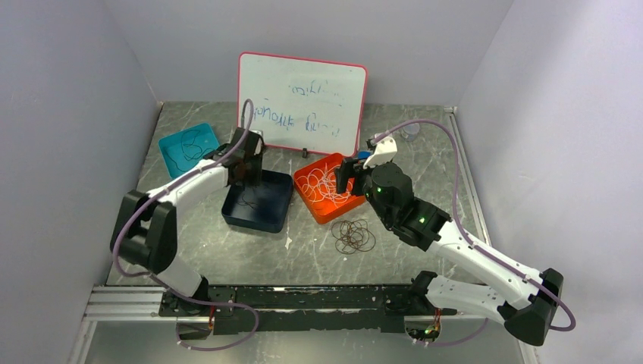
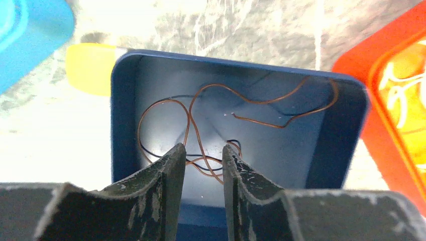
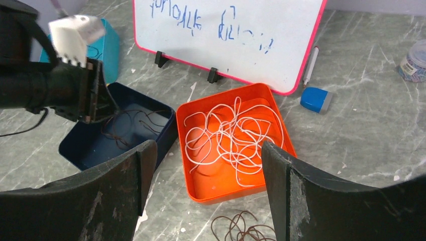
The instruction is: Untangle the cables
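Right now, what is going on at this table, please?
The robot seems to be sorting thin cables by colour. The left tool, its jaws a little apart, hangs over the dark blue tray, where brown and black cables lie loose; it grips nothing. The right tool is open wide above the orange tray, which holds white cables. A bundle of brown cables lies on the table beside the orange tray.

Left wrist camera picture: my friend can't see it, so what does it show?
The left gripper, its two dark fingers slightly apart, hangs over a dark blue square tray holding thin brown and black wire loops. An orange tray with white wires peeks in at right, a teal tray at top left.
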